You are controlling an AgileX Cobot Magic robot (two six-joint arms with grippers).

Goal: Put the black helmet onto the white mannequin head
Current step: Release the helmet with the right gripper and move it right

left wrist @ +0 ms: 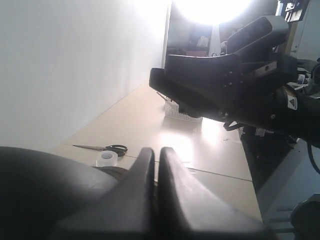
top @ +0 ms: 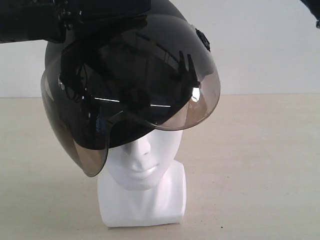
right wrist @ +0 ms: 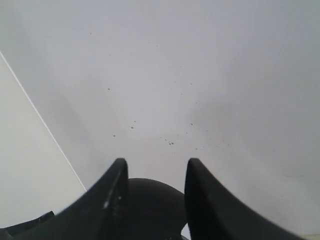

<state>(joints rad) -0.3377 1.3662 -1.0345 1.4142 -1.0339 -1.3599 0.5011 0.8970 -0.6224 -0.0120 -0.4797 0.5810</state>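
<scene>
The black helmet hangs tilted over the white mannequin head. Its smoky visor hides the forehead and eyes, while the nose, lips and neck base show below. My left arm reaches in from the top left onto the helmet's crown. In the left wrist view my left gripper is shut, with the helmet's dark shell right beside its fingers. My right gripper is open and holds nothing; the rounded black shell shows beyond its gap. Only a tip of the right arm shows at the top right.
The head stands on a beige table before a white wall. In the left wrist view, scissors, a tape roll and a white basket lie on a farther table, with the other arm above them.
</scene>
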